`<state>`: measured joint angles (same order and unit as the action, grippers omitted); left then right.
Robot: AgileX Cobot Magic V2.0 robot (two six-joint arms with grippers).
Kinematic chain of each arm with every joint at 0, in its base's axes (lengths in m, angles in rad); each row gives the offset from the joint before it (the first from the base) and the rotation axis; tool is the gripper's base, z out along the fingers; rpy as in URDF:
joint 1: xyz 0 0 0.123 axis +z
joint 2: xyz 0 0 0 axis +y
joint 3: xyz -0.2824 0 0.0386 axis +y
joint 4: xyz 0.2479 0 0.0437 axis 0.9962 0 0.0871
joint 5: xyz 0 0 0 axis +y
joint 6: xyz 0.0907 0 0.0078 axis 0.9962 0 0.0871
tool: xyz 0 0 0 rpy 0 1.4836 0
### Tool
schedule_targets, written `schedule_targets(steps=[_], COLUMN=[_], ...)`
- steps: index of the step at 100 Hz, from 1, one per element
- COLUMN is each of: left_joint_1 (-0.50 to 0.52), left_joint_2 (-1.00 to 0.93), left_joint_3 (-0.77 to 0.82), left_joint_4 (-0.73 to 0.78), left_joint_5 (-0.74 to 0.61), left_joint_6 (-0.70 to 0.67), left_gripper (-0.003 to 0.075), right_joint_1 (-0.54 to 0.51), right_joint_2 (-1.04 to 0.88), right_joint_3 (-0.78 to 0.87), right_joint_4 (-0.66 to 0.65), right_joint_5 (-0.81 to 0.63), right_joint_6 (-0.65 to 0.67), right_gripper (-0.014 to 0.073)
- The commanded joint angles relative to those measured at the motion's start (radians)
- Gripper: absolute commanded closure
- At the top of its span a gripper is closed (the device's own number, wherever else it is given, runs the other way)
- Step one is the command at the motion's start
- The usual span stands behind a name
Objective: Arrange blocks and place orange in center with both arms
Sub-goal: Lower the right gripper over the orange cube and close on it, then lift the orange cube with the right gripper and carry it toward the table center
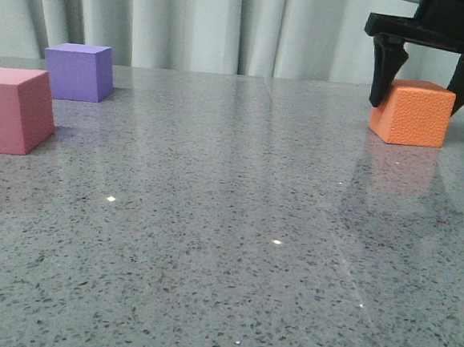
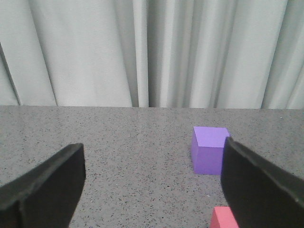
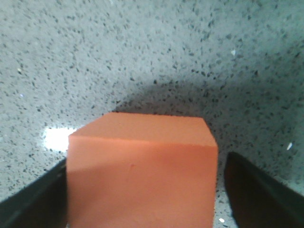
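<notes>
The orange foam-like cube with a grainy surface (image 1: 411, 112) is seen at the far right of the grey speckled stone desk (image 1: 226, 245), resting on the desk top. It is straddled by the black right gripper (image 1: 419, 90), whose dark tapered fingers (image 1: 385, 69) are lowered on either side of it. In the right wrist view the orange cube (image 3: 141, 173) is framed between the two fingers (image 3: 259, 190); one finger appears to lie against the cube's side, while a narrow strip of desk is visible between the cube and the other finger, so the jaws are spread apart and not yet clamped on it.

A wide, bare stretch of desk is left between the orange cube and the other two blocks. At the far left the pink-red matte cube (image 1: 13, 110) is placed in the back half of the desk, partly cut off by the picture edge. Just behind it and slightly to its right, the purple matte cube (image 1: 79, 71) is set close to the desk's back edge, apart from the pink-red one.

In the left wrist view the left gripper (image 2: 152, 185) is held above the desk with its fingers (image 2: 45, 190) wide apart and nothing between them. The purple cube (image 2: 209, 149) is seen beyond it, and a corner of the pink-red cube (image 2: 223, 218) is partly hidden by one finger.

A pale pleated curtain (image 1: 204, 22) is hung behind the desk.
</notes>
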<state>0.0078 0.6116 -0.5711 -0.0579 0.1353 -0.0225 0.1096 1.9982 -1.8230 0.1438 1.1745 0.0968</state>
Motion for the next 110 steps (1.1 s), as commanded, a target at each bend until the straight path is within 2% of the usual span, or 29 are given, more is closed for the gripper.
schedule_targets(steps=[1, 14, 28, 59, 110], left_joint_1=[-0.002, -0.002, -0.002, -0.002, -0.002], left_joint_2=[0.006, 0.006, 0.006, 0.006, 0.006], left_joint_3=[-0.038, -0.038, -0.038, -0.038, -0.038], left_joint_4=[-0.008, -0.008, -0.008, -0.008, -0.008], left_joint_5=[-0.088, -0.088, -0.088, -0.088, -0.088], left_joint_6=[0.001, 0.001, 0.001, 0.001, 0.001], left_gripper=[0.0166, 0.0166, 0.0166, 0.0166, 0.0166], right_joint_1=[-0.002, -0.002, -0.002, 0.03, 0.308], right_joint_2=[-0.044, -0.04, -0.04, -0.04, 0.01], right_joint_3=[-0.033, -0.033, -0.033, -0.107, -0.312], right_joint_4=[0.013, 0.013, 0.013, 0.049, -0.022], right_joint_5=[-0.01, -0.016, -0.022, 0.054, 0.106], right_joint_6=[-0.006, -0.006, -0.006, -0.004, 0.25], right_gripper=[0.0075, 0.0262, 0.0348, 0.0358, 0.0359])
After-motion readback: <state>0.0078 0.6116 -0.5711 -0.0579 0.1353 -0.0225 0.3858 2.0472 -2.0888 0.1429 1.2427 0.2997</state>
